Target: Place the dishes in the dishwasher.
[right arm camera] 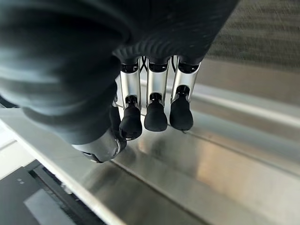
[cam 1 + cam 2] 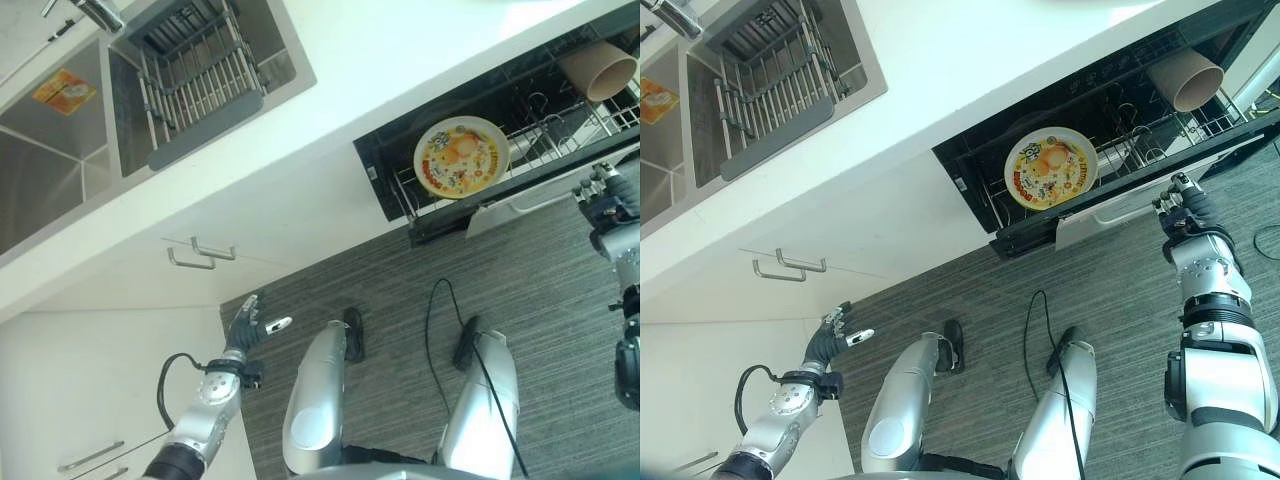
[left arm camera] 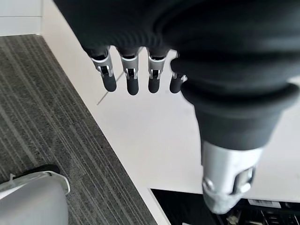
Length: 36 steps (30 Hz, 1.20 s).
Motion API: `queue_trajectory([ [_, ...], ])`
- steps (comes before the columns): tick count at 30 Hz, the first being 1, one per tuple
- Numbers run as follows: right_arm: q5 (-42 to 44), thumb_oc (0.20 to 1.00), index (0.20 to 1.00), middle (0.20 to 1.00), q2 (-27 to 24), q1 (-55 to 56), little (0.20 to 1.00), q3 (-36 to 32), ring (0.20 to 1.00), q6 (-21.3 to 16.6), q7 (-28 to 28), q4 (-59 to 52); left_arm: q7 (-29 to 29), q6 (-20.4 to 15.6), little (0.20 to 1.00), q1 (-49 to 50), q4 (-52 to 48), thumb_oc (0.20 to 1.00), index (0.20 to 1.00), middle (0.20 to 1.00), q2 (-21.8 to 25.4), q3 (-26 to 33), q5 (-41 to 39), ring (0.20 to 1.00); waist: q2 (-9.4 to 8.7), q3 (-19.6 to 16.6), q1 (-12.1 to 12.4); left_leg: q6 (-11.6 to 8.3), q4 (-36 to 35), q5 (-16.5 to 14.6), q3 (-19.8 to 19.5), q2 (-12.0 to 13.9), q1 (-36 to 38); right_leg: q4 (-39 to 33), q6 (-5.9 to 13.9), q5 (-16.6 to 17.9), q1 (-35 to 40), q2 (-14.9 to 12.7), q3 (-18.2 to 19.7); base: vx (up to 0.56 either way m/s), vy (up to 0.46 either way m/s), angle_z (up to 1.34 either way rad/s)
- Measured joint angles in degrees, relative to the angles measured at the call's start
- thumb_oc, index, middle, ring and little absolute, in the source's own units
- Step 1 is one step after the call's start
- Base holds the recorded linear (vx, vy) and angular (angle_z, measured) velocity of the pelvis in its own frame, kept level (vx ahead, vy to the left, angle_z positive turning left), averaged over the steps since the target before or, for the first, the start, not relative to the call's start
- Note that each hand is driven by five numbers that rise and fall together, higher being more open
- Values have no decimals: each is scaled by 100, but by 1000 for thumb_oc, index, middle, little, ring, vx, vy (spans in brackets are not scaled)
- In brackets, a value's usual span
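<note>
A white kitchen counter [image 2: 400,60] runs over grey striped carpet, with a steel sink [image 2: 60,150] and its wire drying rack [image 2: 195,75] at the far left. On the right the dishwasher [image 2: 1080,130] stands open, its rack pulled out, a yellow patterned plate [image 2: 1050,168] flat in the rack and a tan cup [image 2: 1185,78] on its side farther right. The right hand [image 2: 1180,205], fingers curled and holding nothing, rests against the dishwasher door's metal edge [image 1: 197,154]. The left hand [image 2: 245,325] hangs open and empty near the cabinet. A hard shove on the door could probably jolt the rack and tip the plate, or curled fingers might slip off the smooth metal.
</note>
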Motion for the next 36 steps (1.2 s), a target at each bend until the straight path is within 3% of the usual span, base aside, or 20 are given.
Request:
queue_trajectory([
  [13, -1412, 200, 200, 200, -447, -957, 200, 950, 200, 337, 34, 677, -70, 205, 1000, 227, -483, 1000, 1000, 1000, 318, 9, 3, 1000, 46, -30, 174, 28, -174, 114, -7, -83, 44, -51, -40, 53, 4, -61, -29, 21, 19, 1],
  [30, -2021, 200, 200, 200, -638, -1810, 200, 1552, 200, 389, -39, 1110, -358, 366, 1000, 724, -1137, 1000, 1000, 1000, 756, 161, 35, 1000, 82, -54, 868, 0, -357, 235, -355, -429, -35, -10, 85, -114, 181, -445, -404, 73, 25, 14],
  [36, -2087, 200, 200, 200, -846, -1915, 200, 1636, 200, 439, -259, 1115, -584, 342, 1000, 828, -1148, 1000, 1000, 1000, 764, 313, 234, 1000, 100, -66, 906, 16, -345, 250, -534, -563, -209, 12, 115, -150, 187, -591, -643, 53, 11, 18],
])
